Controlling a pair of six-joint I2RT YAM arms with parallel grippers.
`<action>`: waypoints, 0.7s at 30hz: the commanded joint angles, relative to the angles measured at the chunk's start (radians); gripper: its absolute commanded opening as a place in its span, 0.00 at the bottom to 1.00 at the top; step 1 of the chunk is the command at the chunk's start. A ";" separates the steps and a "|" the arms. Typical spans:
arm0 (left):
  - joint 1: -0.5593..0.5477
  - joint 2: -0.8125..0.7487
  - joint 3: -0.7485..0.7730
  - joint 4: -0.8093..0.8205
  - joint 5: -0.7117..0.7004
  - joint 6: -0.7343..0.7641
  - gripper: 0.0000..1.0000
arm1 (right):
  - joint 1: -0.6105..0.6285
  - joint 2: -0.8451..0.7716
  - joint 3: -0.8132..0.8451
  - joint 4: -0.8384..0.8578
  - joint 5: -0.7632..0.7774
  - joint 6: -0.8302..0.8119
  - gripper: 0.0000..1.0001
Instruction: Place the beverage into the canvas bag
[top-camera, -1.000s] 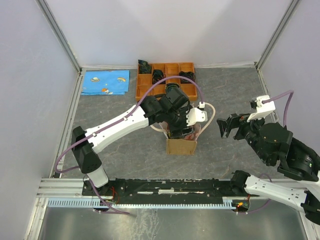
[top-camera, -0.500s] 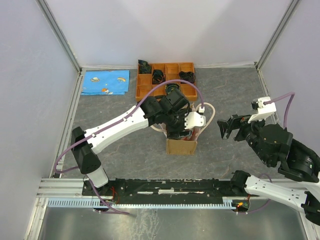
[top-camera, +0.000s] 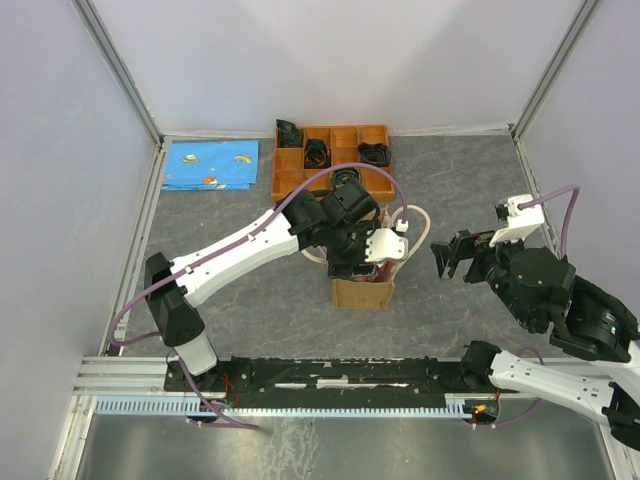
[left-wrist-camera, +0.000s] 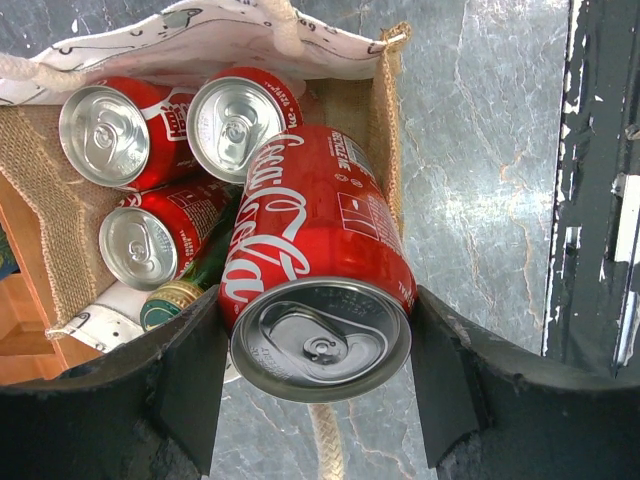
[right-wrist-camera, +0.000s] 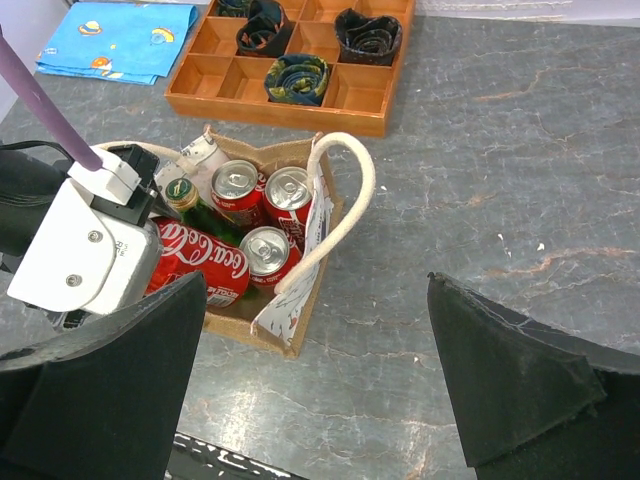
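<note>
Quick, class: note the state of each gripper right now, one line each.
Left gripper: closed on the Coca-Cola can, over the canvas bag.
Right gripper: open, holding nothing.

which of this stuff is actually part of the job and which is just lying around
Job:
- cola can, held in the left gripper
- canvas bag
- three cans and a green bottle already in the bag

Lying about:
- orange tray
- dark rolls in its compartments
- blue cloth
</note>
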 joint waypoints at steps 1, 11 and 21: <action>-0.005 0.013 0.064 -0.026 -0.037 0.061 0.03 | 0.004 0.023 0.003 0.021 -0.005 0.004 0.99; -0.019 0.037 0.084 -0.056 -0.075 0.098 0.03 | 0.004 0.016 -0.006 0.020 -0.002 0.007 0.99; -0.024 0.053 0.115 -0.119 -0.085 0.134 0.03 | 0.004 0.012 -0.021 0.024 -0.007 0.011 0.99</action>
